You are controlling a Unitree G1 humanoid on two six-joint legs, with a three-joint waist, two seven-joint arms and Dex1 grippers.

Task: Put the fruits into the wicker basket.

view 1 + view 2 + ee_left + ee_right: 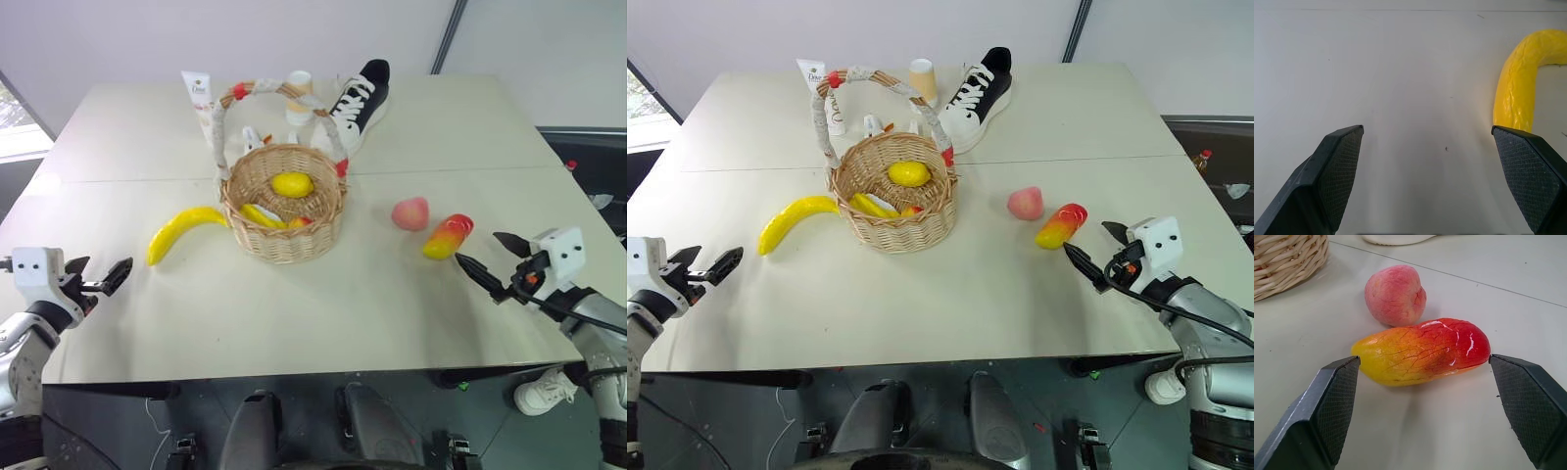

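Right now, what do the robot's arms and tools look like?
Each arm is silver-grey metal with black joints and ends in a white boxy wrist block bearing small dark dots. The left tool and right tool each have two black, pointed, wedge-shaped fingers with cross-hatched textured pads. A black cable runs along the right forearm, with a small red-orange part near its wrist.

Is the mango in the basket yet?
No. The mango lies on the table beside the peach, outside the wicker basket.
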